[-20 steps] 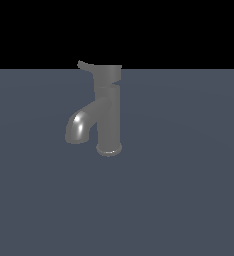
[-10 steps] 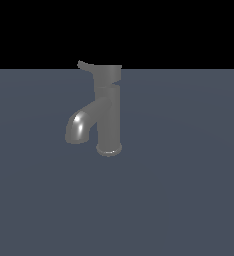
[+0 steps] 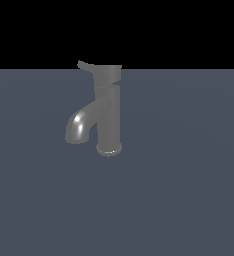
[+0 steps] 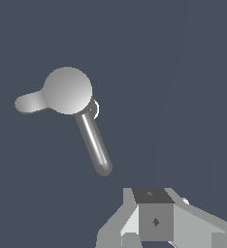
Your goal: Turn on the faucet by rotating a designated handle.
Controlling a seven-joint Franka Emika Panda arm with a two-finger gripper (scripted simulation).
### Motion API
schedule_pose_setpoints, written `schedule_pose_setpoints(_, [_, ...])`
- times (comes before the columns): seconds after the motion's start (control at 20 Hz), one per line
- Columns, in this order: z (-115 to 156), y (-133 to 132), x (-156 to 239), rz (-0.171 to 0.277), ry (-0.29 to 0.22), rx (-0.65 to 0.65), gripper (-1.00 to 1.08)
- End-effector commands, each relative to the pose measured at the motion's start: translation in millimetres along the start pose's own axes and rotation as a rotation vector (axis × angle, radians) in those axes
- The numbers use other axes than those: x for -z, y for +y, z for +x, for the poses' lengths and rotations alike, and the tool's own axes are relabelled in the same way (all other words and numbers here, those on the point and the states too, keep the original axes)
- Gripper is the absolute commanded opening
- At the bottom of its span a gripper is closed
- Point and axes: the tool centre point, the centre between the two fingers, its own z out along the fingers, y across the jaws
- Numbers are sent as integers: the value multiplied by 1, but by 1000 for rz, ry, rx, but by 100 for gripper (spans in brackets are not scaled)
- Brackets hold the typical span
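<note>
dark grey faucet (image 3: 108,117), slate floor (image 3: 189,200)

Gripper (image 4: 156,223): seen only in the wrist view, partly cut by the frame edge. Angular, faceted body in white and light grey panels. Central darker grey block bearing a small dark diamond-shaped mark. Small pale rounded nub on one side.

The exterior view is looking level, side-on at the faucet (image 3: 108,117) on the surface (image 3: 189,200) — the wrist view is looking straight down, nearer; both are sharing it.
</note>
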Motion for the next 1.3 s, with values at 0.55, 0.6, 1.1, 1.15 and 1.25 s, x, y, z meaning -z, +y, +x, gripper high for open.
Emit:
schedule_pose_setpoints(0.55, [41, -50, -24, 15, 4, -316, -100])
schedule_pose_setpoints(0.6, [43, -53, -26, 16, 4, -339, -100])
schedule_pose_setpoints(1.1, [71, -90, -51, 31, -1, -572, -100])
schedule_pose_setpoints(1.15, [73, -94, -54, 32, -2, -596, -100])
schedule_pose_setpoints(1.25, [78, -101, -60, 36, -4, -642, -100])
